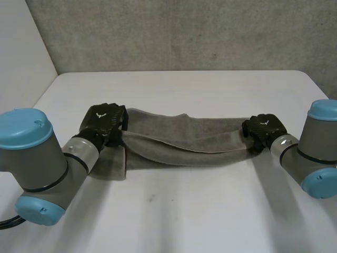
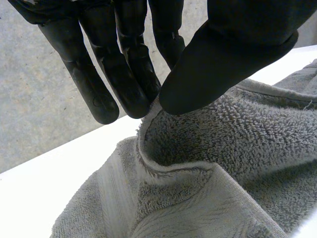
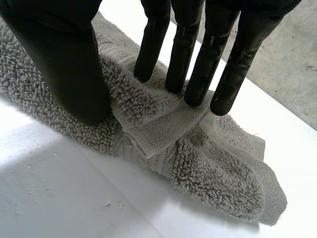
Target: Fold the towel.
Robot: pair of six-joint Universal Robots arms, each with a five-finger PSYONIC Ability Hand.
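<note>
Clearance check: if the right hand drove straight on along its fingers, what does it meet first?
The towel: the right hand pinches a fold at its end, fingers on the cloth. Likely the table right beneath.

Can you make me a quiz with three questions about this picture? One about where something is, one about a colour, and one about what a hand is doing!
1. Where is the towel?
A) on the floor
B) hanging on a hook
C) on the white table, between the left hand and the right hand

2. What colour is the towel?
A) red
B) grey
C) yellow

3. What is the left hand doing?
A) pinching the towel's edge
B) waving in the air
C) lying flat on bare table

Answers:
1 C: the towel stretches across the table from one hand to the other.
2 B: its cloth is grey all over.
3 A: the left wrist view shows it pinching the edge.
</note>
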